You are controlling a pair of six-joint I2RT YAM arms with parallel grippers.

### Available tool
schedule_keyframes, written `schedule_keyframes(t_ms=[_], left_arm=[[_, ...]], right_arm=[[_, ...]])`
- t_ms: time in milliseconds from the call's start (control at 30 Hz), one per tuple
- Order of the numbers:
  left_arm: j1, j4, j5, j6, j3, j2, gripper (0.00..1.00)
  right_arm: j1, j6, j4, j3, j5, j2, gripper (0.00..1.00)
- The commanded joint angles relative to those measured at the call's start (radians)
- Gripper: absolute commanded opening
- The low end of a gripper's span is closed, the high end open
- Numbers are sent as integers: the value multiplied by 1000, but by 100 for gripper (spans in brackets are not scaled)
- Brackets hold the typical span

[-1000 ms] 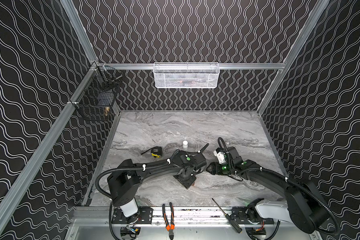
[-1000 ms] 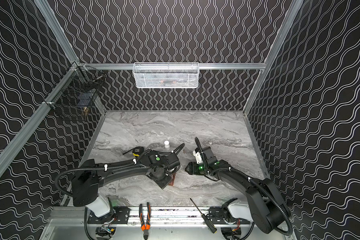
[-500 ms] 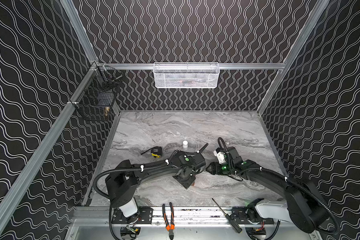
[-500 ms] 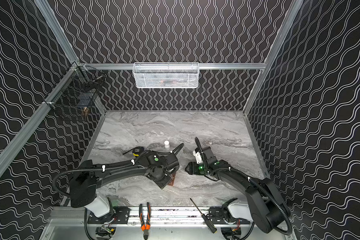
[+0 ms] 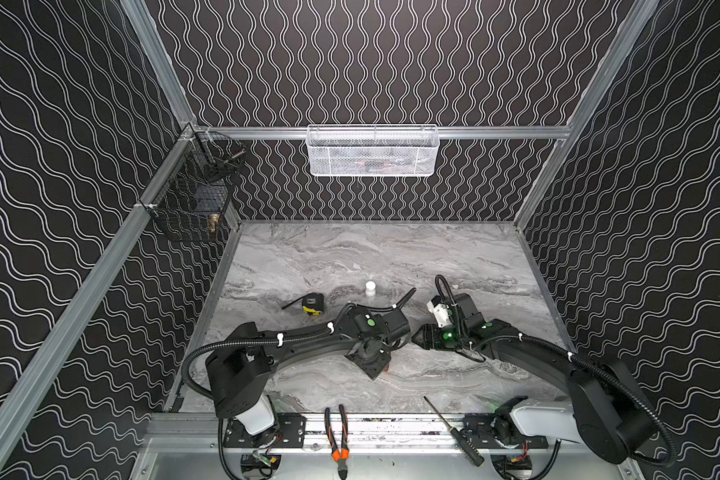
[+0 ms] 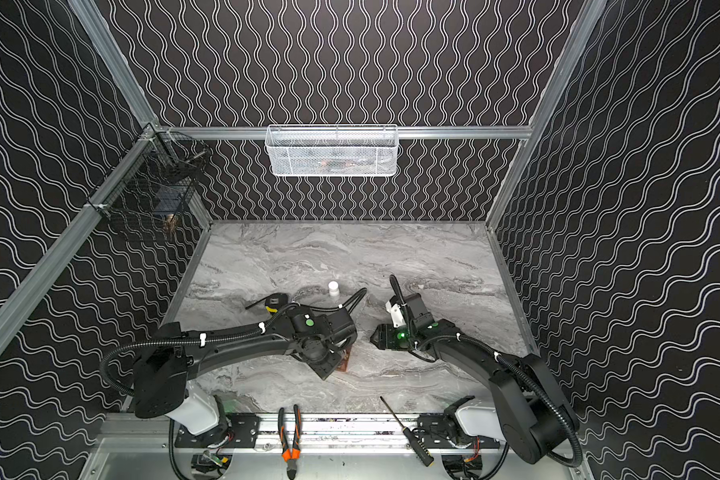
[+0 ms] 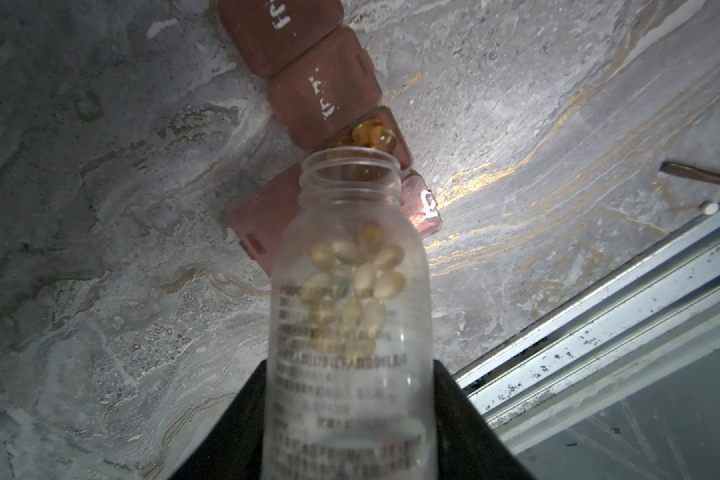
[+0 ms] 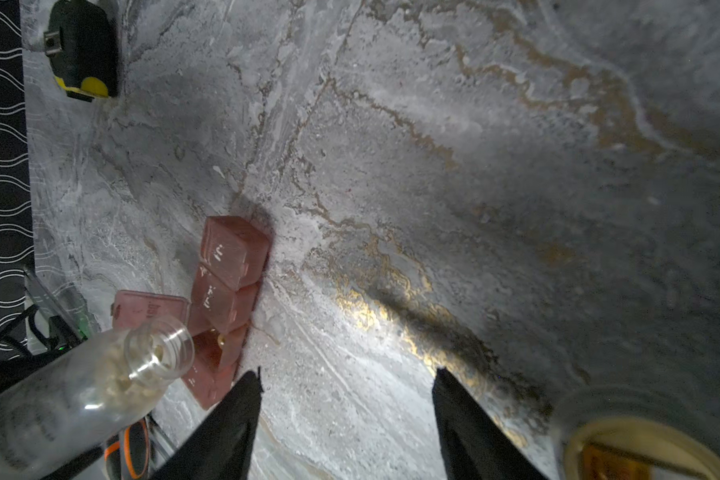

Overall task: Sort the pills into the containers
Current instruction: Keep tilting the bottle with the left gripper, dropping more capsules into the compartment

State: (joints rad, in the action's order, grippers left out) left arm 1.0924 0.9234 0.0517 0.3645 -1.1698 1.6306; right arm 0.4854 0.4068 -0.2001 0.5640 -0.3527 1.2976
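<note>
The containers [image 7: 321, 95] are a reddish-brown strip of joined square compartments with white marks, lying on the marble. One compartment is open with its lid [image 7: 262, 216] flipped aside, and amber pills [image 7: 373, 135] lie in it. My left gripper [image 7: 350, 365] is shut on a clear bottle [image 7: 350, 257] holding several pale pills. The bottle is tilted, with its open mouth just over that compartment. The right wrist view shows the same strip [image 8: 229, 266] and bottle [image 8: 80, 390]. My right gripper [image 8: 348, 374] stands open over bare marble beside the strip, holding nothing.
A black-and-yellow tape measure [image 5: 312, 303] and a small white bottle [image 5: 370, 288] lie behind the arms. Pliers [image 5: 336, 432] and a screwdriver [image 5: 454, 430] rest on the front rail. A white basket [image 5: 373, 151] and a black basket [image 5: 192, 199] hang on the walls.
</note>
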Motion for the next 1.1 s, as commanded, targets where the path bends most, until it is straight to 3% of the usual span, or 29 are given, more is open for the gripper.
schedule_keyframes(t_ms=[0,1067], left_arm=[[4,-22,13,13,11,-9,0],[27,-175,57,21,147,-112,0]], right_arm=[[-3,-8,-2,9,3,0,68],[-5,5,-33,32,5,5,67]])
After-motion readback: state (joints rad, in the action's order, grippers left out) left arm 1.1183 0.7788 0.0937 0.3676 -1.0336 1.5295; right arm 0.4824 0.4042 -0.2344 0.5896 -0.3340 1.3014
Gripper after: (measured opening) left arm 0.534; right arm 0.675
